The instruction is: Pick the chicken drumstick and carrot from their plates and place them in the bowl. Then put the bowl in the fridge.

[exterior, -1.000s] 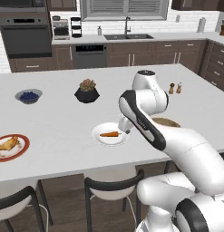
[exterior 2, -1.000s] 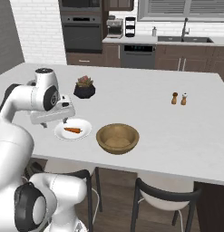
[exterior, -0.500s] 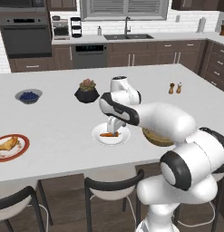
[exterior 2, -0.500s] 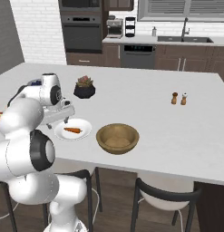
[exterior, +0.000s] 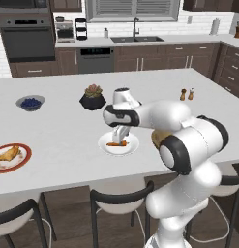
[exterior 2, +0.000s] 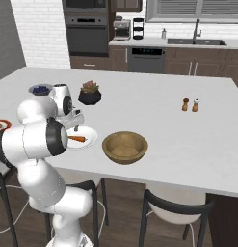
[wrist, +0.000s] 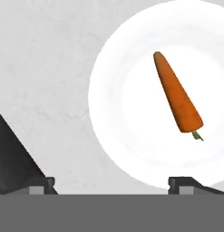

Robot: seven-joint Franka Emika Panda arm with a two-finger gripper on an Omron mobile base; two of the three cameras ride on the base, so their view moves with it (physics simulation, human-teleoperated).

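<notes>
The slim orange carrot (wrist: 177, 97) lies on the plain white plate (wrist: 127, 118) near the island's front edge, with its stalk end toward my hand. My gripper (exterior: 120, 135) hangs just over that plate (exterior: 122, 148), open and with nothing between its fingers. In the hand view the carrot sits right of the middle of the gap, closer to the right fingertip (wrist: 186, 182). The chicken drumstick (exterior: 7, 155) rests on the red-rimmed plate (exterior: 20, 162) at the far left. The wooden bowl (exterior 2: 125, 147) stands right of the carrot (exterior 2: 78, 139); in the left base view my arm covers most of it. The fridge is out of view.
A small grey bowl of blueberries (exterior: 30, 102) and a black pot with a succulent (exterior: 93, 98) stand further back on the island. Two shakers (exterior 2: 190, 104) are at the right. Stools line the island's near edge.
My arm has swung its elbow round and the hand has settled lower over the carrot plate. The jaws stayed wide open, and the carrot, bowl and plates have not moved.
</notes>
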